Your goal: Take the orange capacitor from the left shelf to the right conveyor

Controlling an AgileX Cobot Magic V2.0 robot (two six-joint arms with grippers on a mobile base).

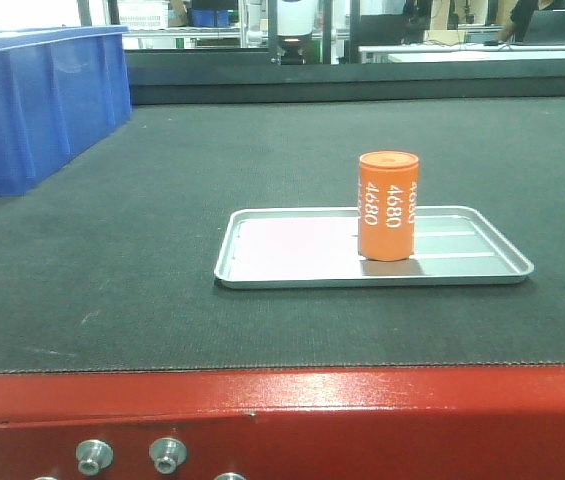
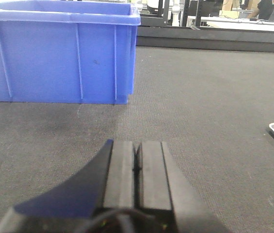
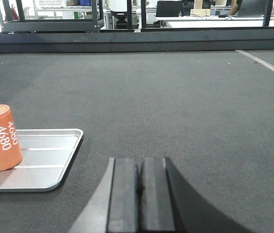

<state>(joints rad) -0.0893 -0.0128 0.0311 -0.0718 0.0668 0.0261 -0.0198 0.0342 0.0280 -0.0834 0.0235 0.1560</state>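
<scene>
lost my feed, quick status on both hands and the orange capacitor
Left hand shut, empty. Right hand shut, empty. Orange capacitor upright in silver tray on conveyor belt. Blue bin far left, nothing blocking.

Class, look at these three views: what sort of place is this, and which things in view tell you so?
Probably a factory or industrial test floor. Clues: a wide dark conveyor belt with a bolted red frame, a blue plastic bin, and an orange capacitor standing upright on a silver tray.

Blue bin (image 1: 37,105) — left side cropped
</scene>
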